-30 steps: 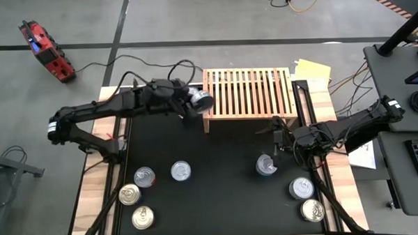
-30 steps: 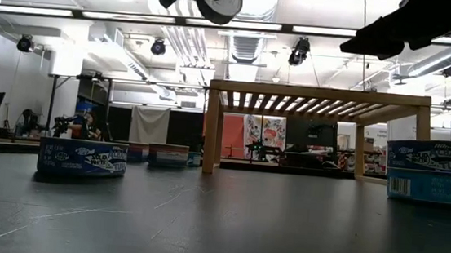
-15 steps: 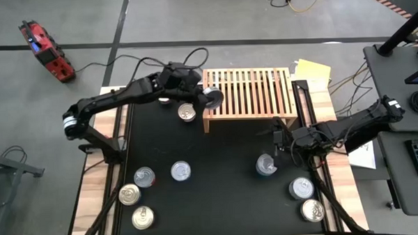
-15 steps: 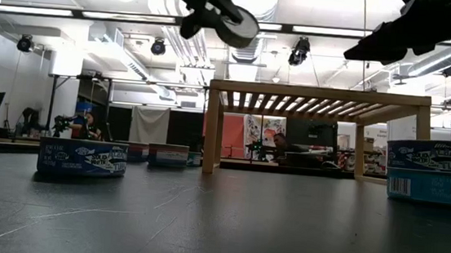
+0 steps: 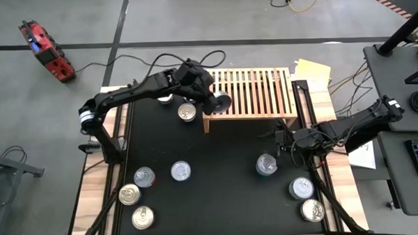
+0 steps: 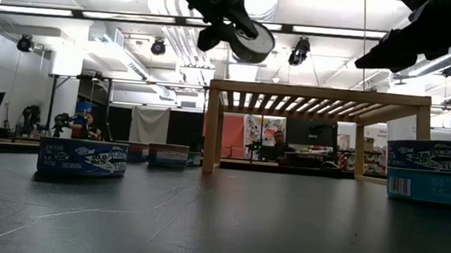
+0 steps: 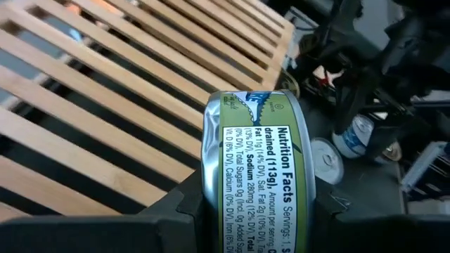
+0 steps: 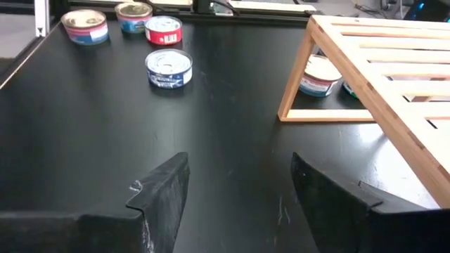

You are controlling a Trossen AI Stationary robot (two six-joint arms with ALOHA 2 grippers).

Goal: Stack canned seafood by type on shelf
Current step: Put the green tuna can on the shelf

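Carrying: left gripper (image 5: 219, 102), fingers clamped on one tin (image 7: 256, 176), has moved from beside the shelf (image 5: 257, 95) to over its left end; placement pending. Right gripper (image 5: 283, 141): fingers apart, empty, over bench.

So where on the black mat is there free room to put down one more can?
The black mat is bare in its middle, between the can on the left and the can on the right, and in front of the shelf. The left front corner is crowded with cans; the right tool hangs by the right edge.
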